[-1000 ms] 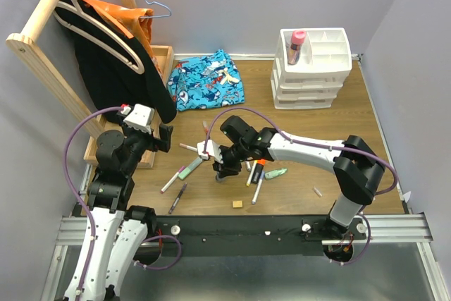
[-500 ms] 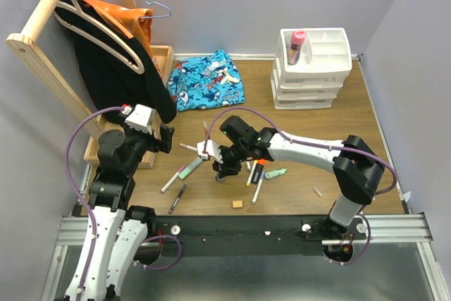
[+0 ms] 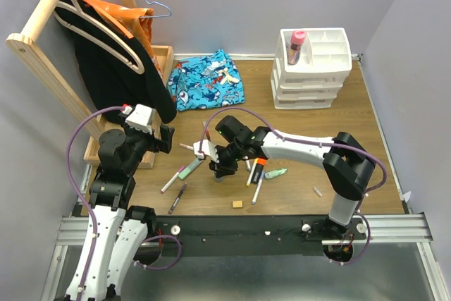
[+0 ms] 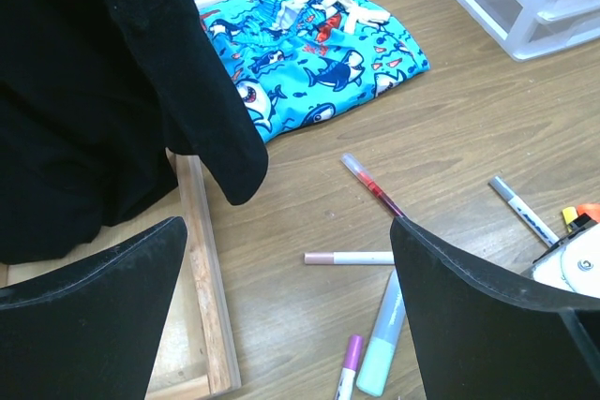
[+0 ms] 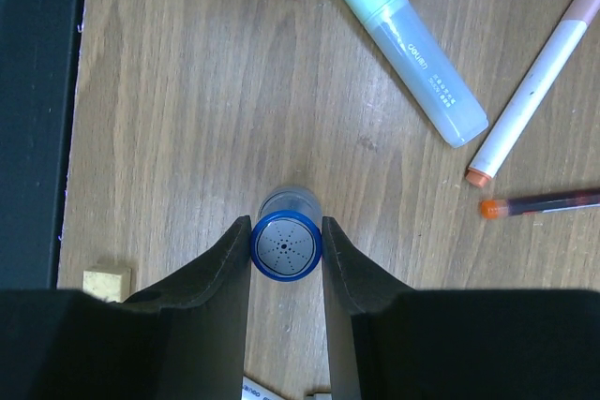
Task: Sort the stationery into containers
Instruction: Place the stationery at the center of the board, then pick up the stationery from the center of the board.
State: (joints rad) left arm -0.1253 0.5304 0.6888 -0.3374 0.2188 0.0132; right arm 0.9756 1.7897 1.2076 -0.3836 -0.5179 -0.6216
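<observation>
The right pincer [image 5: 286, 258] was closed on the small blue-capped jar [image 5: 286, 244] upright on the worktop [image 5: 187, 119], a tan eraser cube [image 5: 105, 282] at its five o'clock, while the left pincer [image 4: 286, 224] hung wide open, empty.

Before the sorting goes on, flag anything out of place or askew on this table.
A crumpled blue shark-print cloth lies at the back of the wooden table, no stationery. Slim pens and markers lie scattered at all angles; only a pink glitter tube stands in the white plastic organiser. The right gripper holds a blue-capped jar.
</observation>
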